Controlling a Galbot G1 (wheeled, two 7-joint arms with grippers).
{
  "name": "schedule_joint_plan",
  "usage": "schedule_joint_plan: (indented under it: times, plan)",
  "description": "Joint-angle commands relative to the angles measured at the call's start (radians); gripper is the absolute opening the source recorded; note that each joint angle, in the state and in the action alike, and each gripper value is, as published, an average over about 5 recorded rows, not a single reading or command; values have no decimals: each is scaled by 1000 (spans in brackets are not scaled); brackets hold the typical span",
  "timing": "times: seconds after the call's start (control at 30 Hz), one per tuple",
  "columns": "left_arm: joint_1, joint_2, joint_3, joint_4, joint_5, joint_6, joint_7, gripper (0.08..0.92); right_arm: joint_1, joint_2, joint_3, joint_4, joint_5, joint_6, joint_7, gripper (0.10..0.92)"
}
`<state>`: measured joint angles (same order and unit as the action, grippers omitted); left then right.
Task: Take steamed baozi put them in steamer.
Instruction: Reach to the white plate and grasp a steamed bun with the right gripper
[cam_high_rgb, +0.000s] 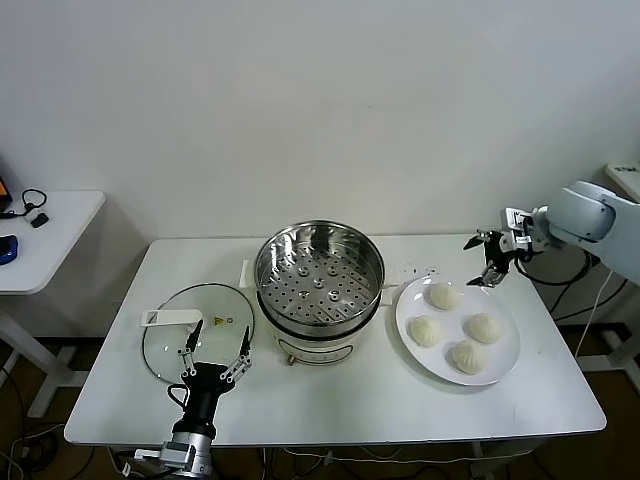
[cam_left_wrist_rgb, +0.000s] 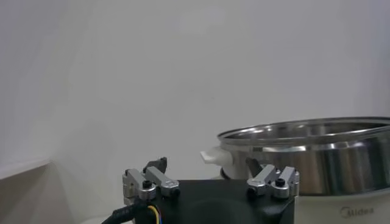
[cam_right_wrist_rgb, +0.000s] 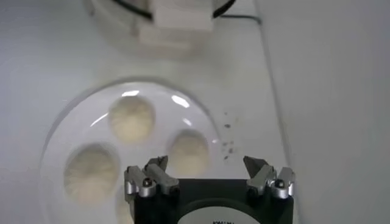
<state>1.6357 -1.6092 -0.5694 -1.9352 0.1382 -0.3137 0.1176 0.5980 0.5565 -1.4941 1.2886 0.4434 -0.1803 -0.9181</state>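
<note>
Right gripper (cam_high_rgb: 490, 262) fingers wide open, empty, above the far edge of the plate (cam_high_rgb: 505, 361). Four baozi (cam_high_rgb: 442, 295) sit below the fingers; drop straight over the nearest, close gently. Steamer (cam_high_rgb: 318, 272) open mid-desk. Left gripper (cam_high_rgb: 215, 352) spread, empty, over glass lid (cam_high_rgb: 170, 345); nothing blocks.

White table (cam_high_rgb: 350, 395) carries steamer (cam_high_rgb: 318, 290), glass lid (cam_high_rgb: 195, 330), plate (cam_high_rgb: 457, 300).
</note>
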Motion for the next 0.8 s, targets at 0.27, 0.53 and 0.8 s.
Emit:
schedule_joint_plan:
  times: [0.27,0.53,0.8]
  plan:
    - [0,-24,-3,7,5,-11,2,823,17,240,-137,-279,26,90,-111,823]
    - [2,-23,-9,11,11,-14,7,823,-106,323,-59,-378,4,116,-129,823]
    - [0,-23,-17,23,18,-18,10,823,-194,376,10,-476,-56,137,-128,823]
